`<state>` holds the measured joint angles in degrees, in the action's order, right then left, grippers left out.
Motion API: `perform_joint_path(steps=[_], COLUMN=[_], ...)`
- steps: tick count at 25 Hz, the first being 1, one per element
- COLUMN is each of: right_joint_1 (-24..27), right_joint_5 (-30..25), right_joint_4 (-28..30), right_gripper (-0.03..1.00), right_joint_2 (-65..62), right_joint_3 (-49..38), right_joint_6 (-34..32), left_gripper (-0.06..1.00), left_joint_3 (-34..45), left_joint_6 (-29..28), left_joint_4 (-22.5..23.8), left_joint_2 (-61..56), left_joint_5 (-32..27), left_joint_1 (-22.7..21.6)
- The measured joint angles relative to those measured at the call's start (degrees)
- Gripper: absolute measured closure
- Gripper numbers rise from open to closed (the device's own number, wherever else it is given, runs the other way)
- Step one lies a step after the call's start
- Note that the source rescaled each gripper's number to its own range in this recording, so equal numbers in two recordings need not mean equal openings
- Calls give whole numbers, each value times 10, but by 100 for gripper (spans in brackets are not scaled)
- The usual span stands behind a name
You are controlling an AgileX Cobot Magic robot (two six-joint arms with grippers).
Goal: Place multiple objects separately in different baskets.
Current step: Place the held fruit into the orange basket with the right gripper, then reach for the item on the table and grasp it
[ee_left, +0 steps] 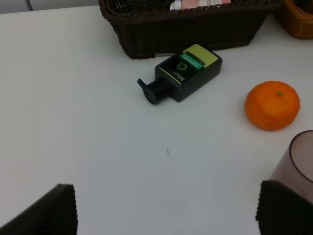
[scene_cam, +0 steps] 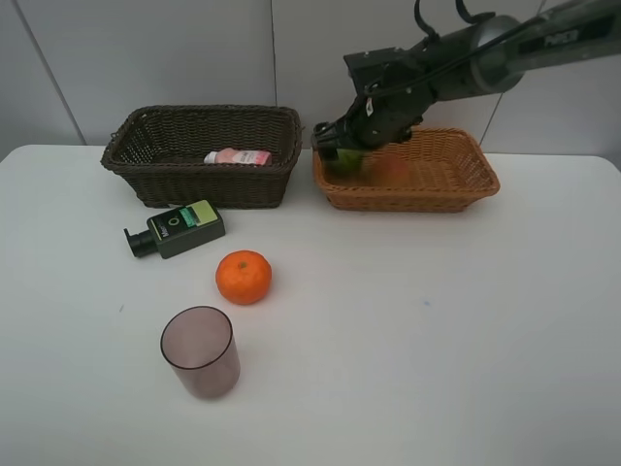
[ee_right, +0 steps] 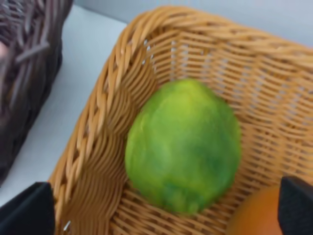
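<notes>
A green mottled fruit (ee_right: 183, 147) lies in the left end of the light tan basket (ee_right: 122, 98), against its wall. My right gripper (ee_right: 166, 215) hangs over it, open, with its fingers clear of the fruit on both sides. A red-yellow fruit (ee_right: 254, 215) shows partly beside it. In the high view the right gripper (scene_cam: 340, 150) is above the tan basket (scene_cam: 456, 189). A pink bottle (scene_cam: 239, 156) lies in the dark brown basket (scene_cam: 155, 170). My left gripper (ee_left: 166, 215) is open above the table, near the pump bottle (ee_left: 183, 73), orange (ee_left: 272, 105) and mauve cup (ee_left: 299, 156).
On the white table in front of the dark basket lie the dark green pump bottle (scene_cam: 177, 229), the orange (scene_cam: 244, 277) and the upright mauve cup (scene_cam: 200, 351). The two baskets stand side by side at the back. A grey wall rises behind them.
</notes>
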<state>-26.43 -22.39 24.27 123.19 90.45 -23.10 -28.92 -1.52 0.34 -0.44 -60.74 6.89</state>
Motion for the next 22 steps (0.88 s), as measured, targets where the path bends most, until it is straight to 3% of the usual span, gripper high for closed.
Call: perform_joint_path(steps=[3,6,11,16,22], right_joint_1=[0,2,47,133,161], right_joint_5=[-37,-105,-148,-176,-301], right_joint_4=[-16,-81,-175,-183,-188], right_gripper=[-3,-3,-3,-3,-3], right_joint_2=[-32,-78,-174,-297,-474], right_joint_3=[0,-13,-134,-241,-271], right_joint_6=[0,0,1,6,92], left_gripper=[-1,-1,-1,-1,-1], left_joint_3=[0,0,0,0,0], left_joint_6=[0,0,0,0,0], left_joint_4=[0,0,0,0,0], left_joint_2=[0,0,0,0,0], left_joint_5=[0,0,0,0,0], left_joint_1=[0,0,0,0,0])
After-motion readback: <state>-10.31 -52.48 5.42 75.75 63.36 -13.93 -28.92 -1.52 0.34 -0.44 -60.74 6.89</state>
